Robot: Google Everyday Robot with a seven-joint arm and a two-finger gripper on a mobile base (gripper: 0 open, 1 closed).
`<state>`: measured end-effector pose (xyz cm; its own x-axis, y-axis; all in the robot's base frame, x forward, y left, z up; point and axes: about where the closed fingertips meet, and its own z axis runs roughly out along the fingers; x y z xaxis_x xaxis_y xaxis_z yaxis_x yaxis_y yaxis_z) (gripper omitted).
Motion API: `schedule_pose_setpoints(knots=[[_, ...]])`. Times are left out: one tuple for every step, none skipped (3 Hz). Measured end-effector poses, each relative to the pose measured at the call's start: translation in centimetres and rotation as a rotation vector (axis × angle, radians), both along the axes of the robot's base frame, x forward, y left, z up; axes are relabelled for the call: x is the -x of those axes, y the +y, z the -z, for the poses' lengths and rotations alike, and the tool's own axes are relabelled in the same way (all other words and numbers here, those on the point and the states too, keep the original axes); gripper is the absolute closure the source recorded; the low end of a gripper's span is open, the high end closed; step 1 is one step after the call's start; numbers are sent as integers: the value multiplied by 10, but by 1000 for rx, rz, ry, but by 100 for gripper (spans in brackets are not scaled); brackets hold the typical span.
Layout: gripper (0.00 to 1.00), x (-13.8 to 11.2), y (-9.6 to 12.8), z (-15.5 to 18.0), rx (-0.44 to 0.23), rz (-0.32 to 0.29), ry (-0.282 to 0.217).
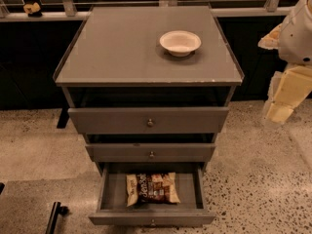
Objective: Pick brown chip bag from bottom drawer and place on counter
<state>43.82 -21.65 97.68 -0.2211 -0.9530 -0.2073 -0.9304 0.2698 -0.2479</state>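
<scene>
Speckled floor [253, 179], gripper [283, 99] hanging right of counter [122, 48], arm [298, 33] angled down.

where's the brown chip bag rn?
In the camera view, the brown chip bag lies flat in the open bottom drawer, bottom centre, below the middle drawer. The pincer hangs at far right, beside the counter, well away from it.

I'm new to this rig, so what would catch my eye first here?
The brown chip bag lying in the open bottom drawer stands out. Above, a white bowl sits on the counter, right of centre. The robot's tool hangs at the right edge, away from the bag.
</scene>
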Motion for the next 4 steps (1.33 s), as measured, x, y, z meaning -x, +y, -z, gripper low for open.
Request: schedule_pose_setpoints(knots=[[0, 0, 0, 0, 0, 0, 0], [0, 17, 2, 7, -1, -27, -28], [0, 46, 8, 25, -24, -42, -75], [0, 64, 17, 71, -43, -37, -96]])
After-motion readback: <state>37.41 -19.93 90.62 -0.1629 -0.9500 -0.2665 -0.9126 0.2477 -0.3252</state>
